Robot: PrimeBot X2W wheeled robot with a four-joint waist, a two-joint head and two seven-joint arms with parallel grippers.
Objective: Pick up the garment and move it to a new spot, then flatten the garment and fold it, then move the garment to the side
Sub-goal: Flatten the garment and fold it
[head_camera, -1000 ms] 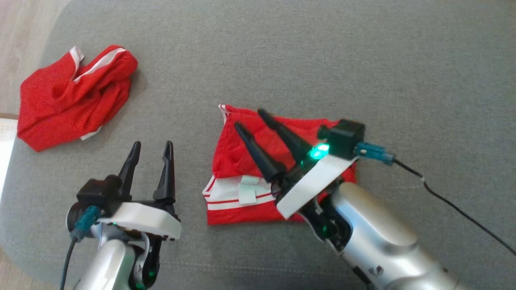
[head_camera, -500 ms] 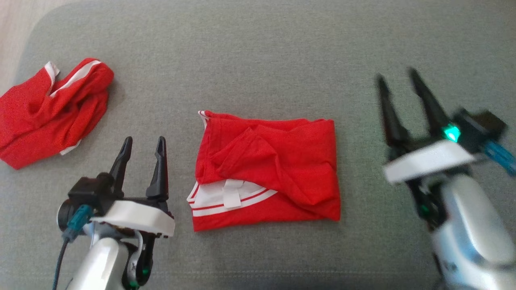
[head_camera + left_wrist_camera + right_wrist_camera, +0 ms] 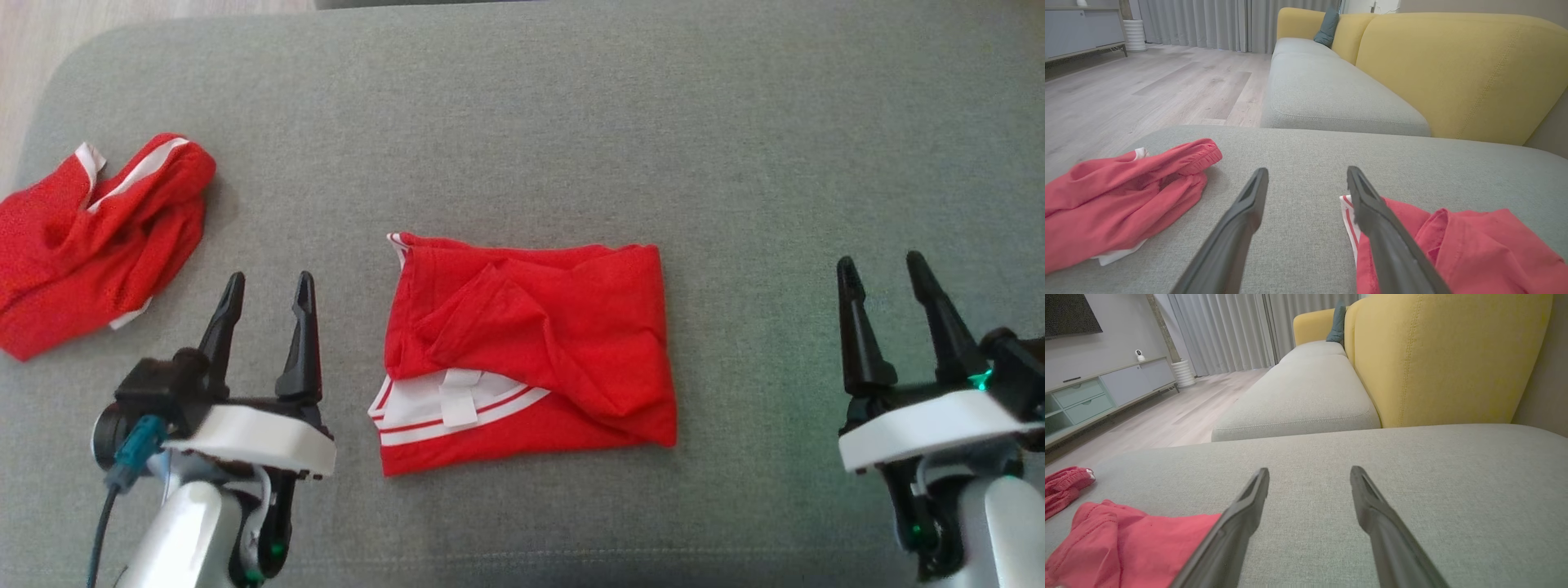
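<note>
A red garment (image 3: 531,343) with white striped trim lies folded into a rough rectangle in the middle of the grey cushion (image 3: 571,122); its edge shows in the left wrist view (image 3: 1453,245) and the right wrist view (image 3: 1126,539). My left gripper (image 3: 268,282) hovers open just left of it, nothing between its fingers. My right gripper (image 3: 882,263) stands open well to the right of the garment, also empty. In the wrist views the left gripper (image 3: 1306,171) and the right gripper (image 3: 1309,471) point over bare cushion.
A second red garment (image 3: 90,237) lies crumpled at the cushion's far left edge, also in the left wrist view (image 3: 1122,196). A yellow sofa back (image 3: 1453,69) rises behind. Wooden floor (image 3: 1147,90) lies beyond the cushion's left side.
My right gripper has lifted off the folded garment and swung away to the right, ending low at the right. The head camera has shifted, so the scene sits differently. The left gripper kept its pose.
</note>
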